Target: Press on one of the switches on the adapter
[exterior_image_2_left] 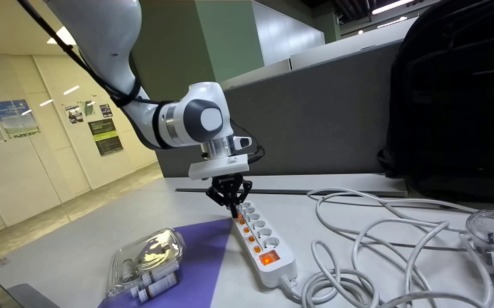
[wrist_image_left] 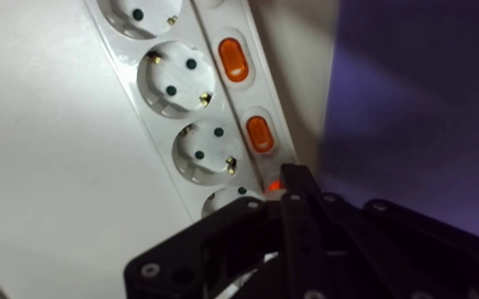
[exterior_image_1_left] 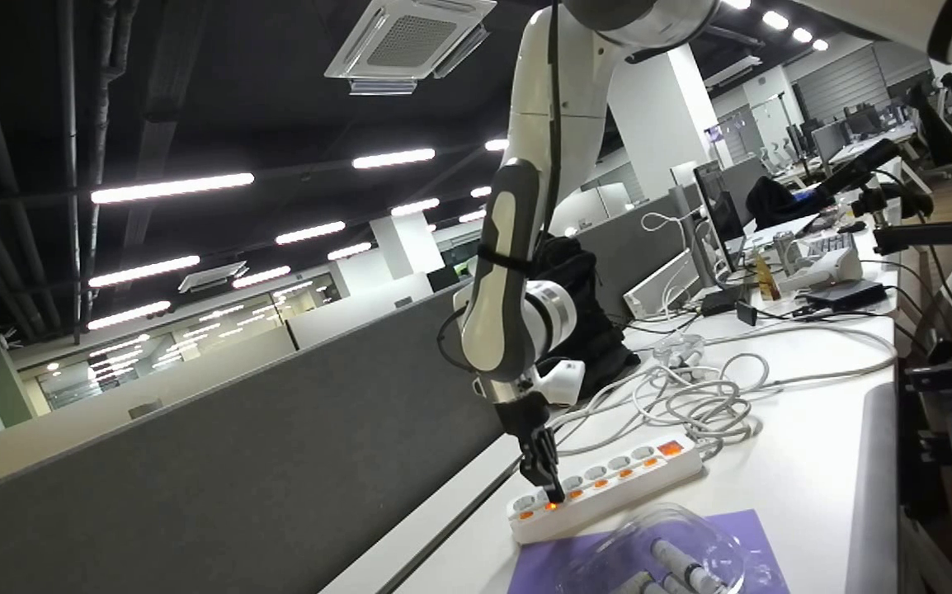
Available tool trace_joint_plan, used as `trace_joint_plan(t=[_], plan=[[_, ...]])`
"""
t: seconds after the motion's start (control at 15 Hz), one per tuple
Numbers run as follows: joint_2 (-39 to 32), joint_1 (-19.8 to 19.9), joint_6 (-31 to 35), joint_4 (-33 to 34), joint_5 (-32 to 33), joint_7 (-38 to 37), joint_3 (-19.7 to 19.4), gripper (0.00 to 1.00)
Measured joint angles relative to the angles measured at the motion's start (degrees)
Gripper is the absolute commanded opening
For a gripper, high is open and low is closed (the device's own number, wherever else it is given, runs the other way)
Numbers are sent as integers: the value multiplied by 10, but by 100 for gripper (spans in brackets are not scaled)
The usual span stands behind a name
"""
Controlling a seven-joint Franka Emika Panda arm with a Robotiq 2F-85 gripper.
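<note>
The adapter is a long white power strip in both exterior views (exterior_image_1_left: pixel 620 500) (exterior_image_2_left: pixel 259 238), with a row of round sockets, small orange switches and a white cord at its near end in an exterior view. It also shows in the wrist view (wrist_image_left: pixel 233 106). My gripper (exterior_image_1_left: pixel 554 497) (exterior_image_2_left: pixel 234 212) (wrist_image_left: pixel 300 176) points down with its fingers together and nothing between them. Its tips are at a small switch (wrist_image_left: pixel 274 185) near the end away from the cord. That switch glows orange-red and is partly hidden by the fingers. The large main switch (exterior_image_2_left: pixel 269 257) is lit too.
A purple sheet (exterior_image_2_left: pixel 206 252) lies beside the adapter. A clear plastic box with vials (exterior_image_2_left: pixel 146 261) rests on it. Loose white cables (exterior_image_2_left: pixel 349 278) tangle near the cord end. A black backpack (exterior_image_2_left: pixel 452 111) stands against the grey partition (exterior_image_2_left: pixel 315 119) behind.
</note>
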State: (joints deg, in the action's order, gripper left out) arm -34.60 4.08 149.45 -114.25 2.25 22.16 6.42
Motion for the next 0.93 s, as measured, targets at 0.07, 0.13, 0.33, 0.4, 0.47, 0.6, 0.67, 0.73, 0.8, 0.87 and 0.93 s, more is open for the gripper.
trace_joint_plan(t=[0.07, 0.13, 0.33, 0.4, 0.47, 0.6, 0.67, 0.73, 0.8, 0.87, 0.93], plan=[[-2, 3, 0, 0, -3, 1, 1, 0], [-3, 7, 0, 0, -8, 2, 3, 0], [-4, 17, 0, 1, -22, 5, 10, 0], [-4, 21, 0, 1, -26, 7, 13, 0], [-5, 25, 0, 2, -30, 9, 16, 0], [-5, 31, 0, 2, -36, 15, 21, 0], [-6, 33, 0, 3, -38, 16, 22, 0], [-6, 35, -1, 3, -42, 17, 24, 0], [-7, 38, -2, 4, -47, 18, 26, 0], [-8, 42, -5, 6, -54, 20, 29, 0], [-10, 48, -9, 8, -64, 24, 32, 0]])
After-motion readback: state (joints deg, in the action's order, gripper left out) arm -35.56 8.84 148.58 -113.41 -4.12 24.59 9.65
